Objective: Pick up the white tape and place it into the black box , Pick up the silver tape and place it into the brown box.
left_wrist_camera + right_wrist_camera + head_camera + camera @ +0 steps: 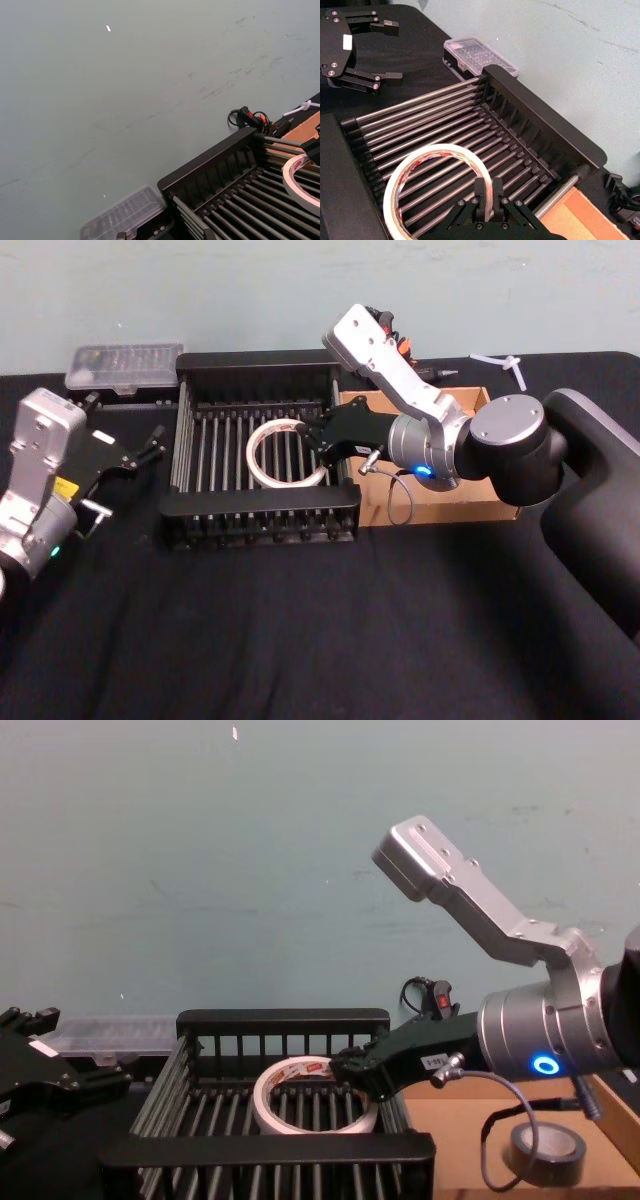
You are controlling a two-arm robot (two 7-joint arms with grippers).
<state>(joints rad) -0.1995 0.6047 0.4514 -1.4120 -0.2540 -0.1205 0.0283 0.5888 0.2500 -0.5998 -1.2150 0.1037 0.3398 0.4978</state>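
My right gripper [322, 445] is shut on the rim of the white tape [251, 455], a white ring held tilted over the slatted floor of the black box [260, 508]. In the right wrist view its fingers [481, 192] pinch the white tape [395, 185] from inside and outside the rim. The chest view shows the silver tape [545, 1152] lying flat in the brown box [450, 1140], just right of the black box [270, 1150]. Left of the crate, my left gripper [150, 448] hovers open over the black cloth and holds nothing.
A clear plastic case [125, 365] lies behind the crate's left corner. A small white plastic piece [505, 365] rests at the back right. A black-and-red cable bundle [435, 995] sits against the wall behind the brown box [450, 510]. Black cloth covers the table in front.
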